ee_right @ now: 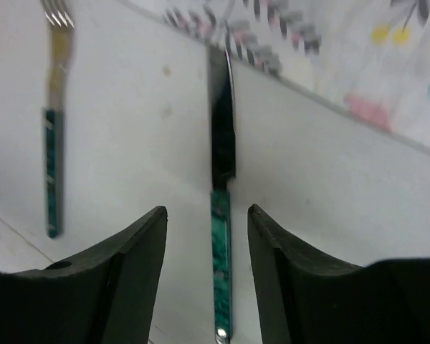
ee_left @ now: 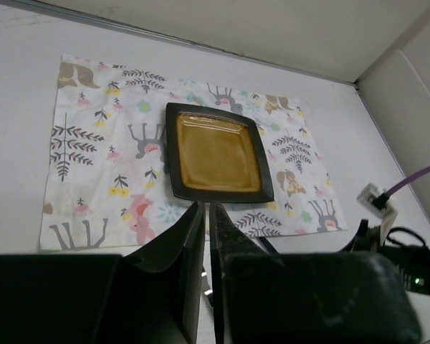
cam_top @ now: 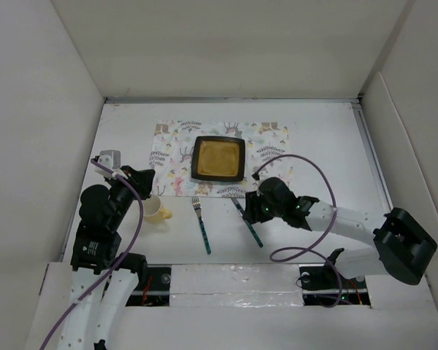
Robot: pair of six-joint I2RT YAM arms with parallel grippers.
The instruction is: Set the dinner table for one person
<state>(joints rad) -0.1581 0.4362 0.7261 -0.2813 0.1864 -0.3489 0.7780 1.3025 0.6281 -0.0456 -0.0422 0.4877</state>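
Bench (cam_top: 321,138): white, flat, under plate (cam_top: 219,159) and everything round it, pale panels at edges.
Plate: dark square, amber inside, on animal-print placemat (cam_top: 171,149).
Left gripper (ee_left: 206,209): jaws closed, nothing seen between them; wrist raised, pointing toward plate from its near-left.
Yellow cup (cam_top: 155,211): near-left of plate, beside left arm.
Right gripper (ee_right: 206,212): arm stretched low, near-right of plate; jaws apart, straddling green handle of knife (ee_right: 221,179), not touching.
Fork (cam_top: 201,226): on bench, nearer than plate.
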